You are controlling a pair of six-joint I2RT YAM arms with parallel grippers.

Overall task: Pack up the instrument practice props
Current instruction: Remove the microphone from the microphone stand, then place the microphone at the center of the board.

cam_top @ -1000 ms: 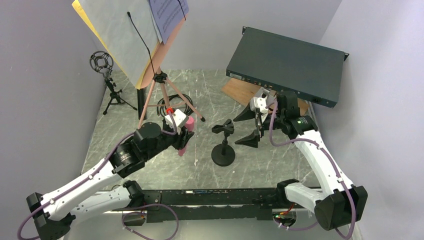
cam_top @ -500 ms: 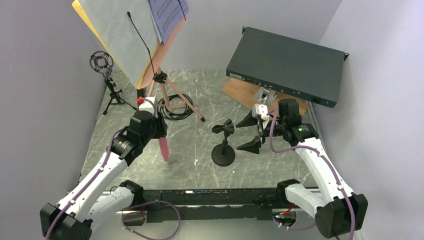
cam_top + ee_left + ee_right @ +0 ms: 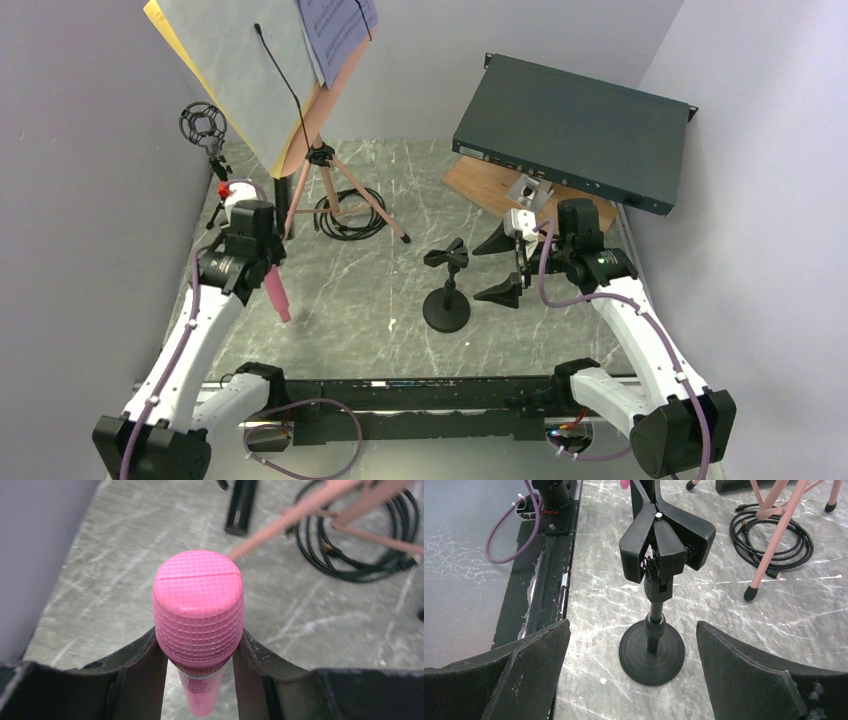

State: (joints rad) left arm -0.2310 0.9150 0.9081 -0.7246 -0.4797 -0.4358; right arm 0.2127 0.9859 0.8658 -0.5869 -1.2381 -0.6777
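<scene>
Above grey marbled tabletop [image 3: 340,290], left tool [image 3: 199,645] clamps pink microphone [image 3: 198,605] near-upright, handle down; right tool [image 3: 631,630] gapes.

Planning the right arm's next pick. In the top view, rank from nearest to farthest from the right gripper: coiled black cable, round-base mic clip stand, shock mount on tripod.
From the right gripper:
1. Round-base mic clip stand, just to its left.
2. Coiled black cable, farther left, mid-table.
3. Shock mount on tripod, far back left.
</scene>
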